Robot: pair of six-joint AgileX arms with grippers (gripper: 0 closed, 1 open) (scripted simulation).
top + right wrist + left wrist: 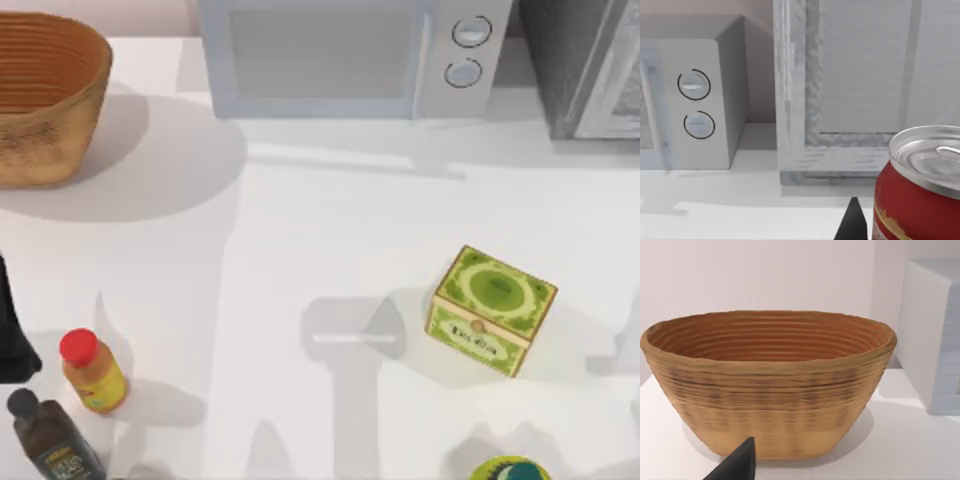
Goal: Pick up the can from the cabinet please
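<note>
Now close up beside right gripper (855, 226), near cabinet (865, 95) at top view's upper right: can (920, 192), likely lined up for grabbing; cannot tell if held; left gripper (737, 465) parked facing basket (767, 385).

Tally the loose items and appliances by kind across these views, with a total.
Bottles: 2, red-capped orange bottle, dark bottle
Baskets: 1, basket
Boxes: 1, green tea box
Cans: 1, red can
Round green-and-yellow-topped things: 1
Microwaves: 1
Cabinets: 1
Total: 8
</note>
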